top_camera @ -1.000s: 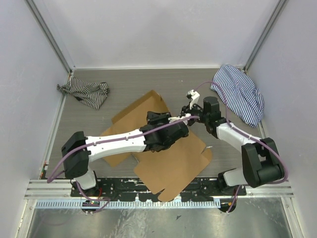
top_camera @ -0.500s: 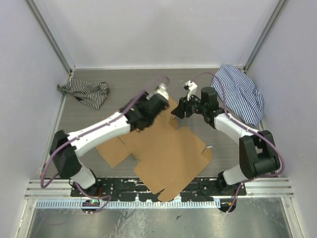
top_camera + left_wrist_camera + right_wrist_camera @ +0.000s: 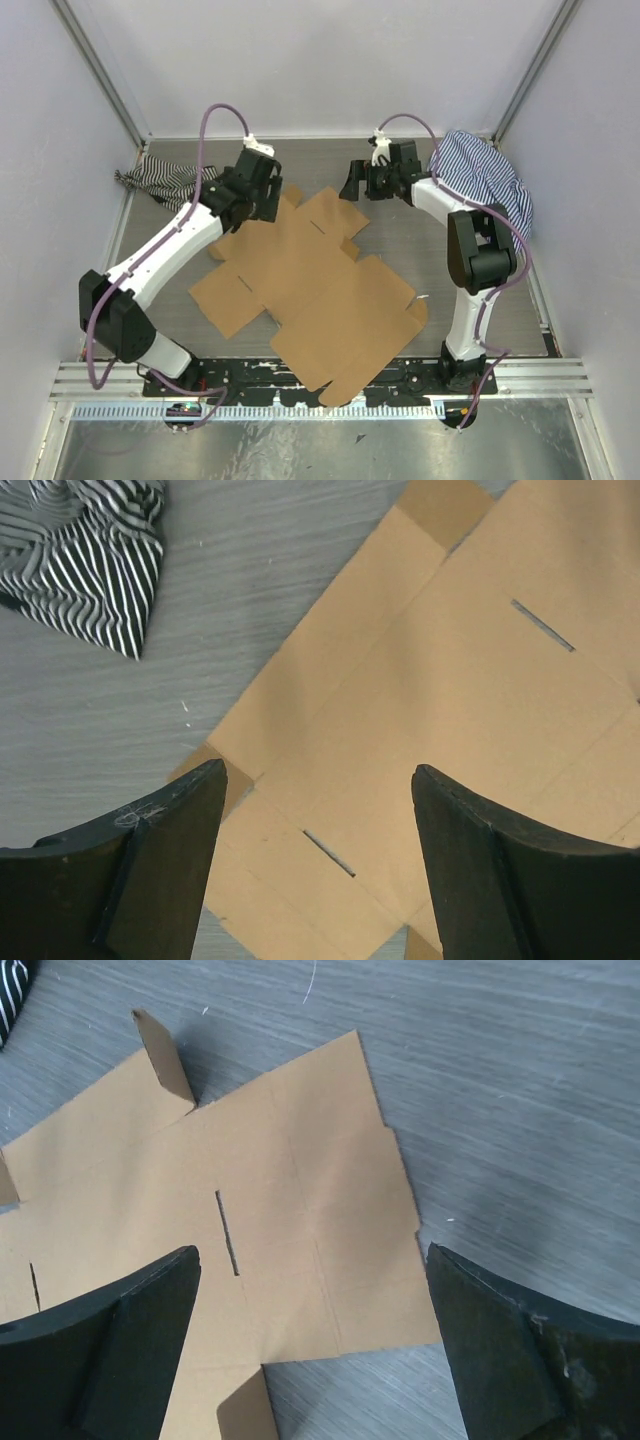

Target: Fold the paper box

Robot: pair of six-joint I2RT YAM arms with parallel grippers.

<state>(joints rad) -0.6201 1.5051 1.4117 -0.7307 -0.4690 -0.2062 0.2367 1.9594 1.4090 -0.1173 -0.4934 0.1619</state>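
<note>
- The table (image 3: 330, 160) is a grey, wood-grained surface walled in by pale panels on three sides.
- The paper box (image 3: 320, 290) lies on the middle of the table as an unfolded brown cardboard sheet. It runs diagonally from the near edge, between the two arm bases, up toward the far half. Its panels and narrow slits lie flat, but some small side flaps stand up.
- The left arm (image 3: 165, 255) reaches from its base across the left side of the table to the sheet's far-left corner.
- The right arm (image 3: 470, 250) rises along the right side and bends inward toward the sheet's far edge.
- A blue-and-white striped cloth (image 3: 485, 190) lies bunched in the far right corner, just beside the right arm and apart from the cardboard.
- A black-and-white striped cloth (image 3: 165, 180) lies crumpled at the far left, apart from the sheet; the left wrist view shows it (image 3: 80, 550) on bare table.
- The left gripper (image 3: 265, 205) hangs over the sheet's far-left flaps. Its jaws are spread wide with nothing between them, only cardboard (image 3: 430, 680) below.
- The right gripper (image 3: 352, 185) hangs over the far edge of the sheet. Its jaws are likewise spread wide and hold nothing, above a slit panel (image 3: 250, 1210).
- One small tab (image 3: 165, 1055) at the sheet's edge stands up from the table in the right wrist view.
</note>
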